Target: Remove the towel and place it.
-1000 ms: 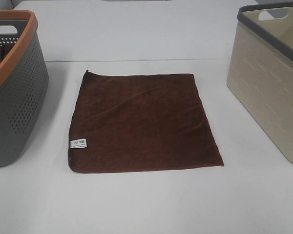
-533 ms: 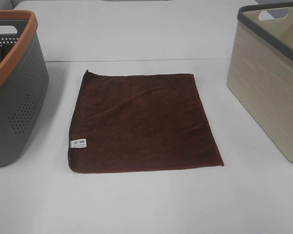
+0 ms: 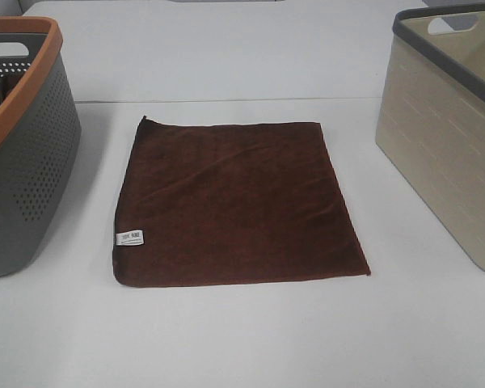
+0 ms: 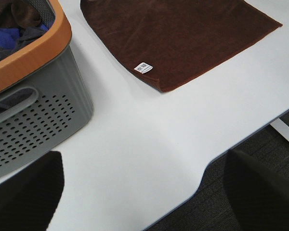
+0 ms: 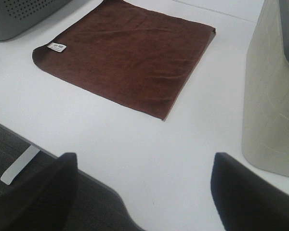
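Though both baskets cropped, towel fully visible.

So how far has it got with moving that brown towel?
Nothing looks done yet: the towel lies spread flat on the table, between the grey basket and the beige basket. Nothing is in hand: the left gripper and right gripper are both open, short of the cloth. Grasping, lifting and placing all remain.

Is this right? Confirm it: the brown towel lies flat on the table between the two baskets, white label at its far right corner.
One slip: the white label sits at the brown towel's near left corner, as the exterior high view shows. The rest is right.
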